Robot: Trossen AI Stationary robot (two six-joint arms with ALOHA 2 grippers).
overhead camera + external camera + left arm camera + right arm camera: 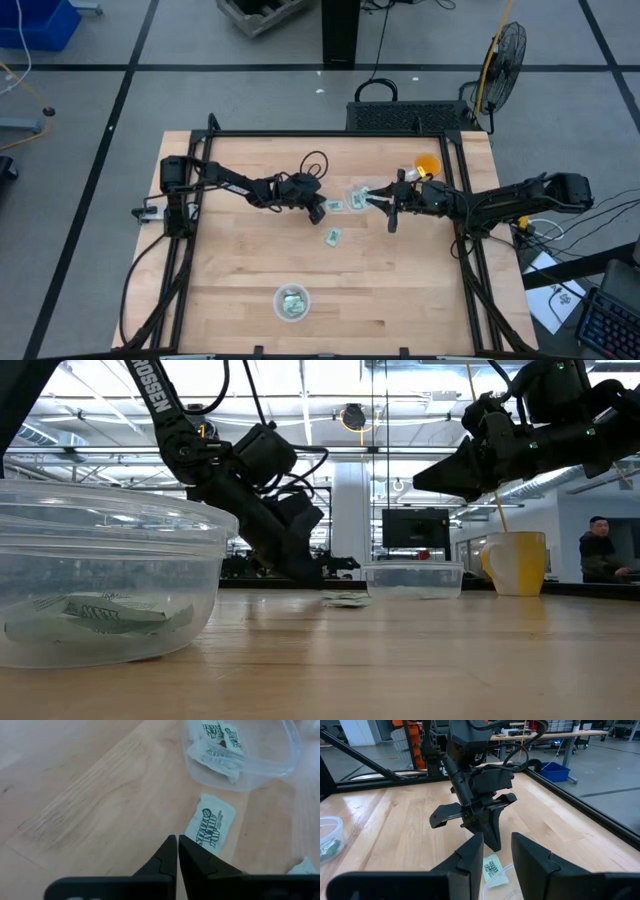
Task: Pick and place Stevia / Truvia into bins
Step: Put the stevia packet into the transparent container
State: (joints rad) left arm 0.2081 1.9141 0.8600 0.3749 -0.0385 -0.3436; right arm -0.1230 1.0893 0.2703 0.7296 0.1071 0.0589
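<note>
Two clear bowls hold green-and-white sachets: one near the table's near edge, one at the far middle. Loose sachets lie flat on the wood. My left gripper is shut and low over the table, its tips beside one loose sachet. My right gripper is open, raised above the far bowl's edge, with a sachet lying below the gap. My left gripper has its shut fingertips right at the near end of the loose sachet, slanting down from the table's left. The finger hides that end, and I cannot tell whether it touches the paper. The sachet lies flat on the table.
A small orange cup stands near the far right corner, behind my right arm. A black frame runs around the table. Bare wood lies between the two bowls and toward the near corners. A person sits far off in the room.
</note>
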